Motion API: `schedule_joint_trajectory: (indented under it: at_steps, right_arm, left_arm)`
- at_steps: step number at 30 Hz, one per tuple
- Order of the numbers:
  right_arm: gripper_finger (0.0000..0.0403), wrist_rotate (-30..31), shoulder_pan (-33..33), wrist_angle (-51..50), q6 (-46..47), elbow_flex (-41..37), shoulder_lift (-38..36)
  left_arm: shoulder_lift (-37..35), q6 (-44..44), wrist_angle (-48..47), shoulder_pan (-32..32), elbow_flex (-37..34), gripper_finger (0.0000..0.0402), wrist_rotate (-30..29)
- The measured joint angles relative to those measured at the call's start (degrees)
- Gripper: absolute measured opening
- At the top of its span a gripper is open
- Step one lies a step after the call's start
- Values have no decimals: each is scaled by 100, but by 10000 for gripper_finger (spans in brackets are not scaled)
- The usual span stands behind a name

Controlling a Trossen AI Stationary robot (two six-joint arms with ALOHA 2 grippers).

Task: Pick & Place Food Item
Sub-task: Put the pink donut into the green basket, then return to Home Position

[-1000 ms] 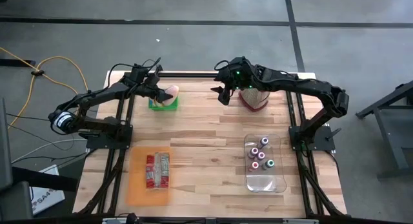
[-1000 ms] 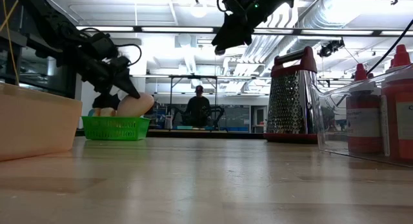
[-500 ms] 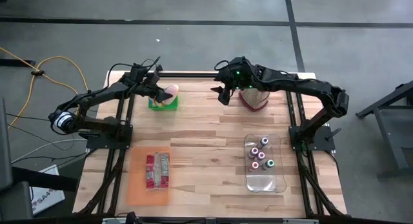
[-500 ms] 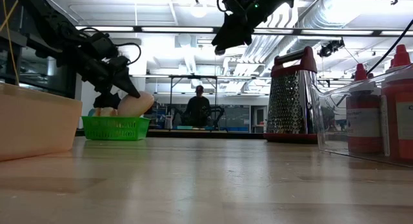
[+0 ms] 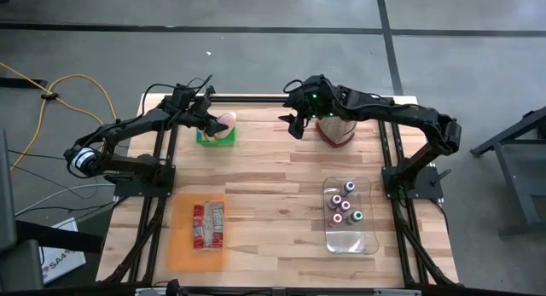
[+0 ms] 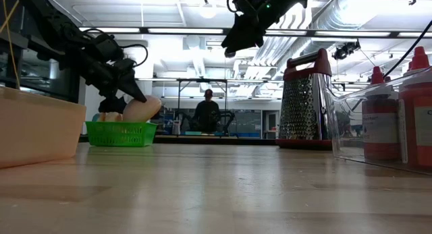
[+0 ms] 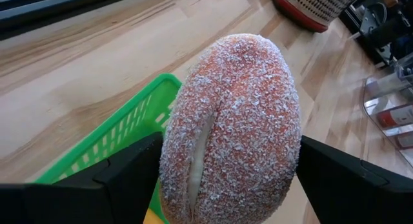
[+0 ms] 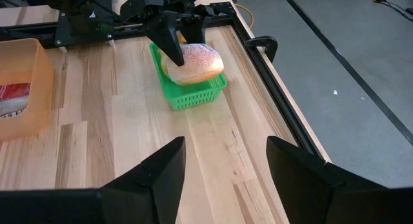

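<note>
A sugar-coated doughnut point(image 7: 232, 121) sits at the top of a green basket point(image 5: 213, 136) at the table's far left. My left gripper point(image 5: 215, 120) is shut on it; the doughnut also shows in the low view point(image 6: 143, 110) and in the right wrist view point(image 8: 195, 61). The basket wall point(image 6: 121, 133) hides its underside, so I cannot tell whether it rests in the basket. My right gripper point(image 5: 296, 125) hangs open and high above the table, beside the grater, with nothing between its fingers point(image 8: 155, 179). My left gripper pinches the doughnut's two rounded sides point(image 7: 169, 161) between its two fingers point(image 7: 126, 179), near the doughnut's end closest to the wrist. The fingers slant down from the table's left. The doughnut lies along them, over the basket's rim point(image 7: 132, 117).
A metal grater with a red base point(image 5: 334, 130) stands at the far right. A clear bin of bottles point(image 5: 348, 215) is at the near right, an orange tray with a packaged item point(image 5: 203, 229) at the near left. A person point(image 6: 207, 110) stands far behind the table.
</note>
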Motion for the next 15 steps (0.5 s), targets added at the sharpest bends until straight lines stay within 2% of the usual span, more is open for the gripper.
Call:
schedule_joint_trajectory:
  at_steps: [9, 15]
  right_arm:
    - [205, 0, 0, 0, -1, 0, 0]
    - [205, 0, 0, 2, 0, 0, 0]
  left_arm:
    - [0, 171, -18, 20, 0, 393, -7]
    - [0, 212, -19, 152, 0, 398, 66]
